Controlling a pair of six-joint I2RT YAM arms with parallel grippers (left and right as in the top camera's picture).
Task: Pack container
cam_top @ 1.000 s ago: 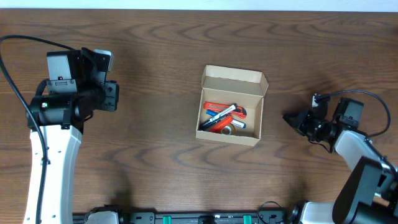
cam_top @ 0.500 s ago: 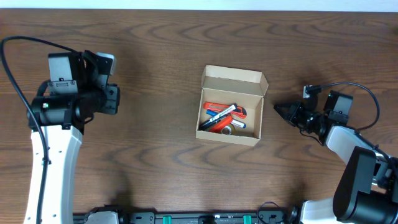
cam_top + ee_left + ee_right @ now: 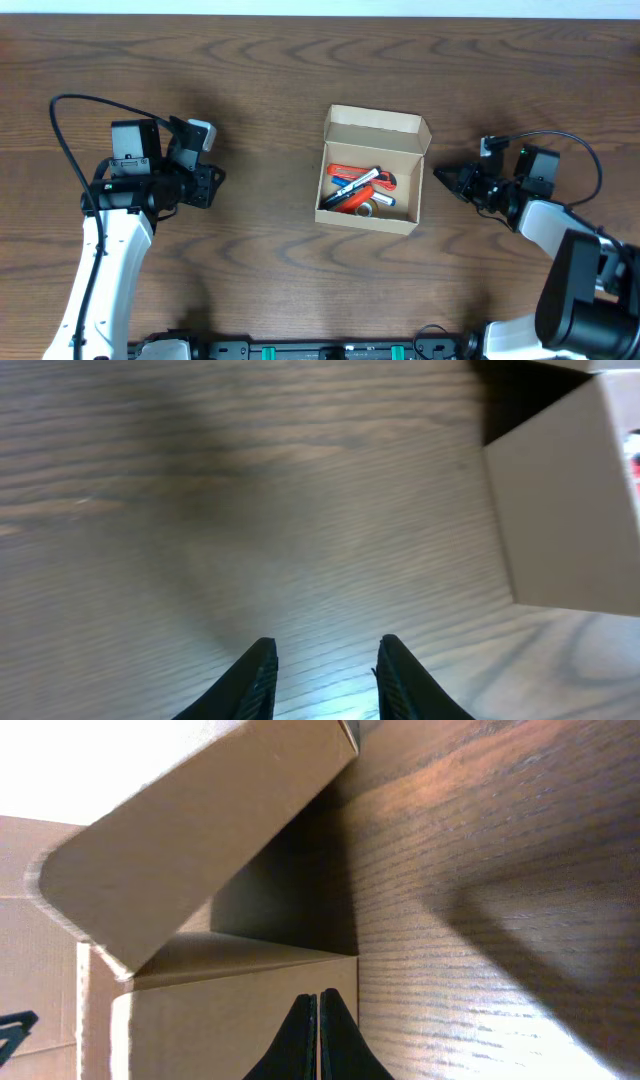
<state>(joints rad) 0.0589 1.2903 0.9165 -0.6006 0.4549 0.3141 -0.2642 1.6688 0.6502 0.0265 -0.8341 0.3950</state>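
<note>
The left gripper (image 3: 212,180) stands with its jaws partly apart and nothing between them; in the left wrist view (image 3: 320,660) only bare wood shows between the two dark fingers. It has travelled a good way towards the middle since a second ago, and now sits left of the container (image 3: 372,127) but still well apart from it. From that wrist, a plain tan side of the container (image 3: 565,510) fills the upper right corner.

The right gripper (image 3: 438,177) is closed, its fingers pressed together to a single point (image 3: 318,1012) with nothing held. It too has crept inward and slightly farther up the table since the earlier frames, and its tip is now just beside the container's right wall. Whether it touches the cardboard cannot be told. Its wrist camera shows that wall (image 3: 215,1015) close ahead and an angled side flap (image 3: 190,830) above it.

The container has not shifted: it sits at the middle of the table (image 3: 280,60), lid open, the flap standing at its far edge. Inside lie markers (image 3: 352,186) and other small red, black and blue items, unchanged.

Beyond it the wood runs to a pale strip at the table's far edge
</note>
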